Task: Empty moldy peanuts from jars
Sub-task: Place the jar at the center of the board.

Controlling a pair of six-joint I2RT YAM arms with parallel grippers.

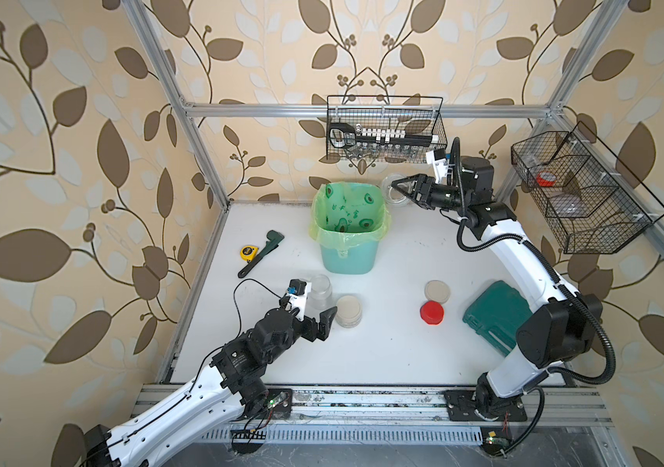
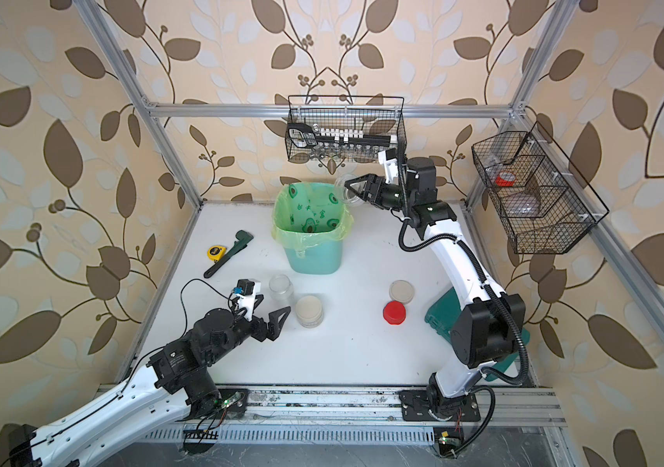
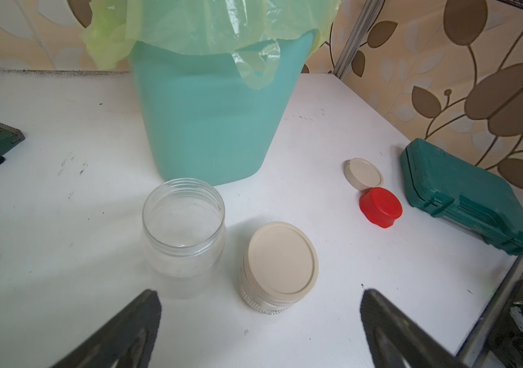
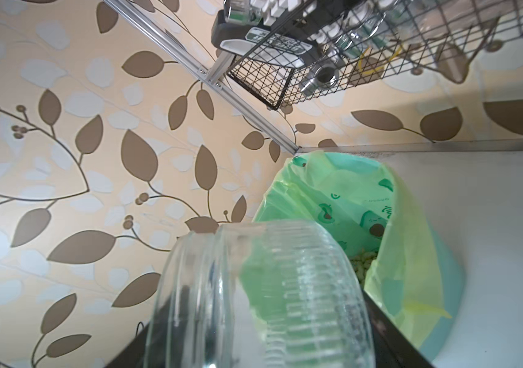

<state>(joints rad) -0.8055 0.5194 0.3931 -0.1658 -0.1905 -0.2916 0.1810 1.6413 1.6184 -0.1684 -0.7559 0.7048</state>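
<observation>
My right gripper (image 1: 401, 189) is shut on a short clear glass jar (image 1: 394, 190) without a lid. The jar is tilted in the air by the back right rim of the mint-green bin (image 1: 346, 256) and looks empty in the right wrist view (image 4: 260, 296). Pale peanuts (image 4: 363, 258) lie at the bottom of the green liner. My left gripper (image 1: 318, 313) stands open just in front of a squat jar with a beige lid (image 3: 281, 259). A taller open, empty jar (image 3: 183, 227) stands beside it. A loose beige lid (image 1: 437, 292) and a red lid (image 1: 432, 313) lie to the right.
A dark green tool case (image 1: 492, 315) lies by the right arm. A yellow tape measure (image 1: 248, 252) and a green wrench (image 1: 261, 252) lie left of the bin. Wire baskets hang on the back wall (image 1: 385, 129) and on the right wall (image 1: 581, 190).
</observation>
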